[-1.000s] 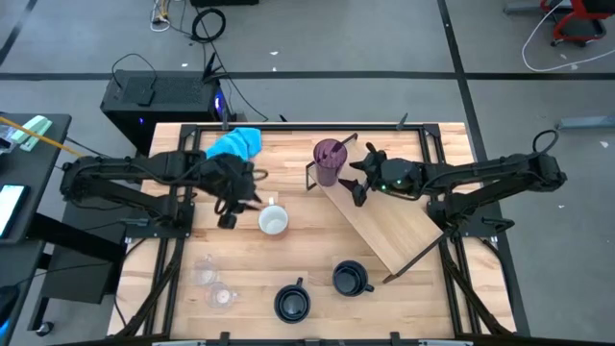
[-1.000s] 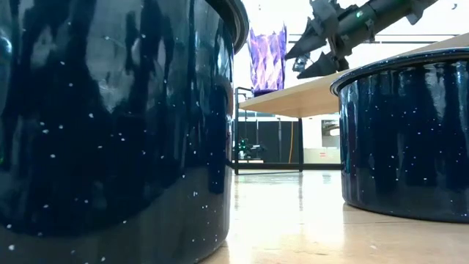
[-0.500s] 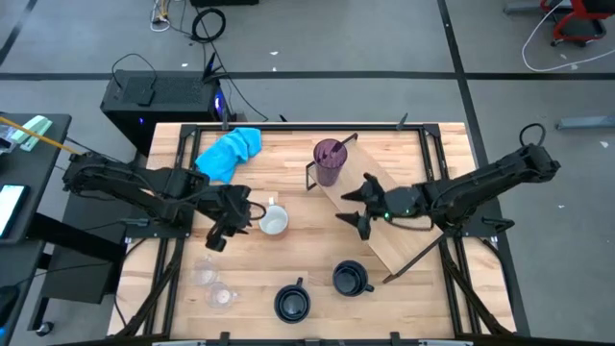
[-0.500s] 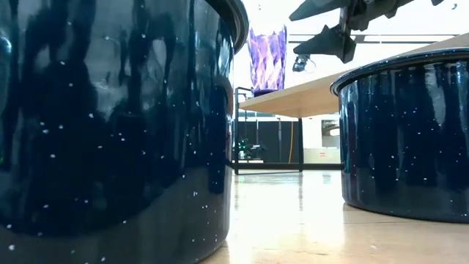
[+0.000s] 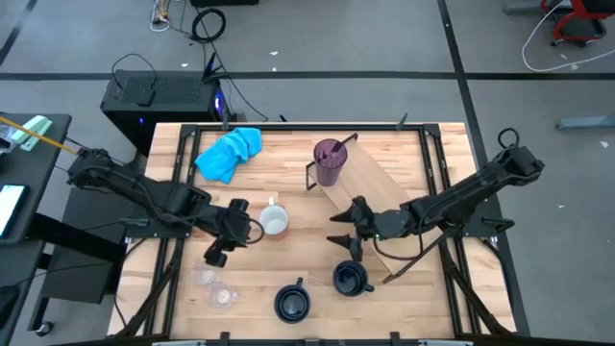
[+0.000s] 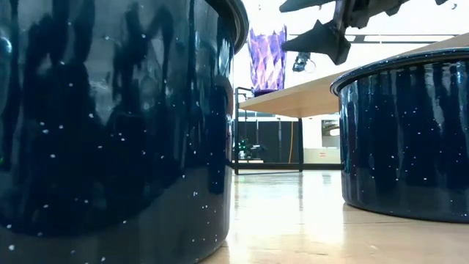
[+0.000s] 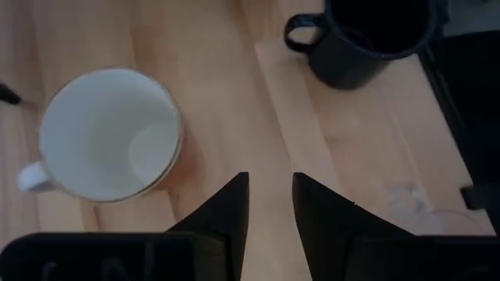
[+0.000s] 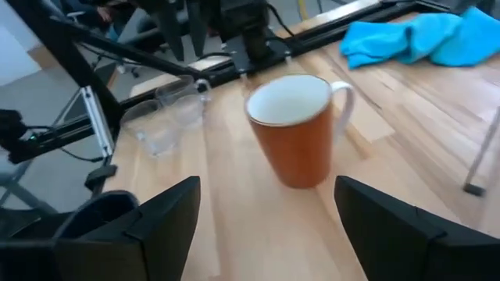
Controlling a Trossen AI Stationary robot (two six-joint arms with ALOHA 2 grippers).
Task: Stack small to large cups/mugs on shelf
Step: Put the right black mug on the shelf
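Observation:
A purple tumbler (image 5: 329, 161) stands on the far end of the wooden shelf board (image 5: 384, 213), which lies slantwise on the table. A mug (image 5: 274, 222), white inside and brown-orange outside (image 8: 301, 129), stands left of the board. Two dark mugs (image 5: 352, 279) (image 5: 291, 303) and two clear glasses (image 5: 213, 286) stand near the table's near edge. My left gripper (image 5: 219, 252) hovers between the white mug and the glasses, its fingers (image 7: 234, 204) a narrow gap apart. My right gripper (image 5: 342, 234) is wide open and empty over the board's left edge, above the nearer dark mug.
A bright blue cloth (image 5: 231, 149) lies at the far left of the table. Black rails (image 5: 183, 240) run along the table's sides. The low view is filled by the two dark mugs (image 6: 110, 125) (image 6: 407, 139), with the tumbler (image 6: 267, 59) behind.
My left gripper has gone toward the table's near edge, past the white mug toward the glasses. My right gripper has gone from beside the purple tumbler toward the near edge, along the board toward the dark mug, staying open. No cup has moved.

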